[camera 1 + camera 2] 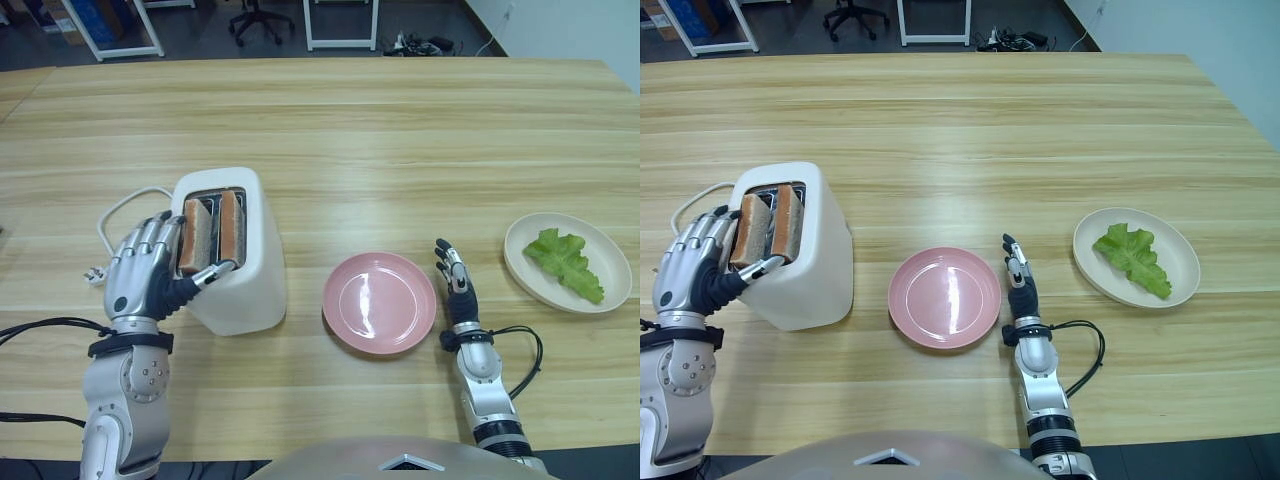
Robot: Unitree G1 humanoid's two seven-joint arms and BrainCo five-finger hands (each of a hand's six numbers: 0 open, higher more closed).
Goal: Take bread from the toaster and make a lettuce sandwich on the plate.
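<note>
Bread slice [197, 235] in toaster [252, 270] by open L hand [140, 268]; R hand [458, 285] spread flat by plate [378, 302].

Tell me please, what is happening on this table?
The left robot hand is open at a bread slice standing in the white toaster, beside a second slice. The right robot hand is open, between the pink plate, which holds nothing, and a cream plate with a lettuce leaf.

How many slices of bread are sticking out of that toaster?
2, side by side in the toaster: the left slice, close to the left hand, and the right slice beside it.
</note>
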